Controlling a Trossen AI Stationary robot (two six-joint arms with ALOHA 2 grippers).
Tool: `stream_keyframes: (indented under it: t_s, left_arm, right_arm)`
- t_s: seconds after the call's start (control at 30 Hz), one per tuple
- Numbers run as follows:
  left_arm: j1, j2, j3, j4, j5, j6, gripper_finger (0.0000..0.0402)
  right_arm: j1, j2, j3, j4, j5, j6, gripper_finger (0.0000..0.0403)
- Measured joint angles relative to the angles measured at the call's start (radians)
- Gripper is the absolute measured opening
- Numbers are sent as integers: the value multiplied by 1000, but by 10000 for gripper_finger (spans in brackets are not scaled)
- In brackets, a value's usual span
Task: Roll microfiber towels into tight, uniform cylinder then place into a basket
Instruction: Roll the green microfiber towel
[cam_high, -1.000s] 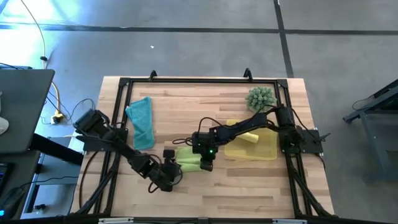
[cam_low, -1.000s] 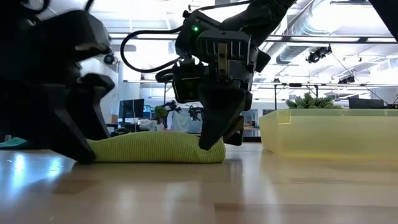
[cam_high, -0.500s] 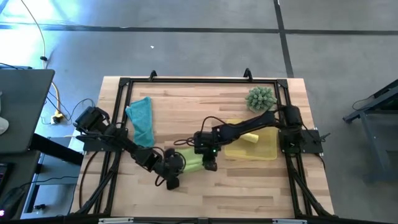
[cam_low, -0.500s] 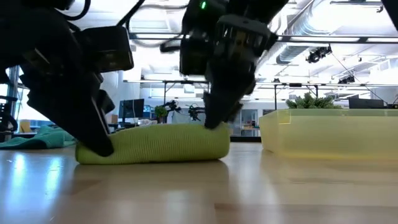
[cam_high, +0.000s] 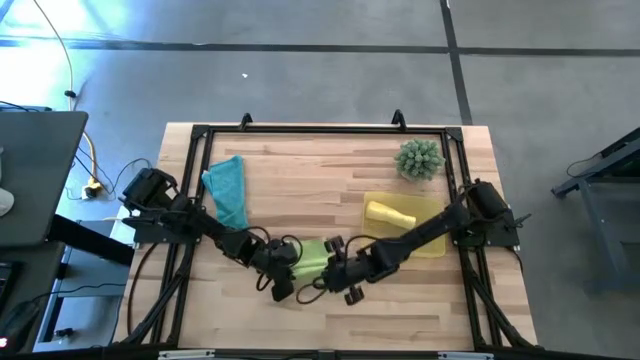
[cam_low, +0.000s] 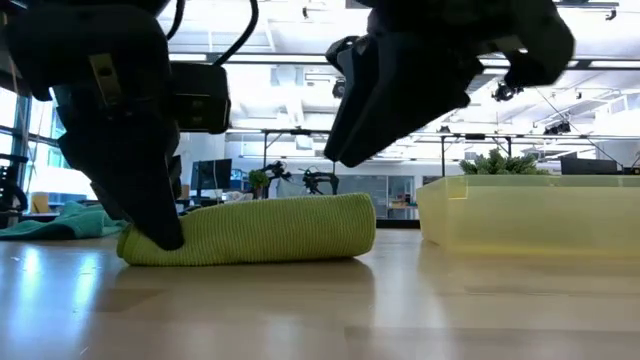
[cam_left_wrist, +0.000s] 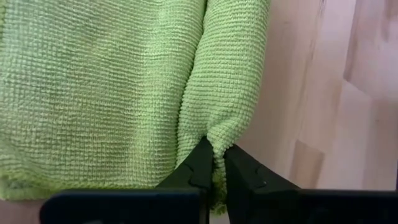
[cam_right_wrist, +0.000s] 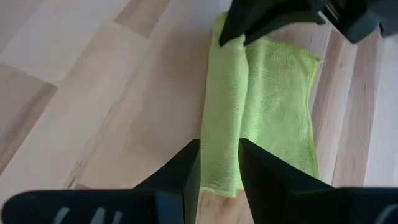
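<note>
The lime green towel (cam_high: 312, 256) lies partly rolled on the wooden table, a thick roll in the low view (cam_low: 250, 230). My left gripper (cam_left_wrist: 216, 168) is shut on its rolled edge at the towel's left end (cam_low: 135, 245). My right gripper (cam_right_wrist: 217, 171) is open and hovers above the towel's right end (cam_low: 355, 205), touching nothing. The yellow towel (cam_high: 390, 213) lies rolled in the yellow basket (cam_high: 435, 240). The teal towel (cam_high: 228, 190) lies loose at the far left. My left gripper pinches the end of the green towel's rolled fold (cam_left_wrist: 217, 140) between its two fingertips (cam_left_wrist: 200, 163). It holds a fold of several layers, not a single edge. The fingers slant down from above at the roll's left end (cam_low: 140, 240). The towel rests on the table.
A spiky green plant (cam_high: 420, 158) stands behind the basket at the far right. The basket's wall (cam_low: 530, 215) rises just right of the green roll. A black frame (cam_high: 300, 128) runs around the table's edges. Bare wood lies along the near edge (cam_high: 400, 320).
My right gripper has come off the green towel, risen, and swung toward the table's near edge. My left gripper has closed on the towel's left end. The towel has gone from a low flat fold to a thicker roll.
</note>
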Motion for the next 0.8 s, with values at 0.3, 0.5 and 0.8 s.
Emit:
stream_keyframes:
  t_s: [0.3,0.5,0.8]
  left_arm:
    - [35,0,-1,10,67,1,11]
    - [40,0,-1,13,73,4,11]
    - [40,0,-2,21,78,4,11]
  right_arm:
    - [29,40,-1,-14,-8,83,143]
    - [19,67,0,-3,23,71,181]
    - [-21,124,0,7,6,62,185]
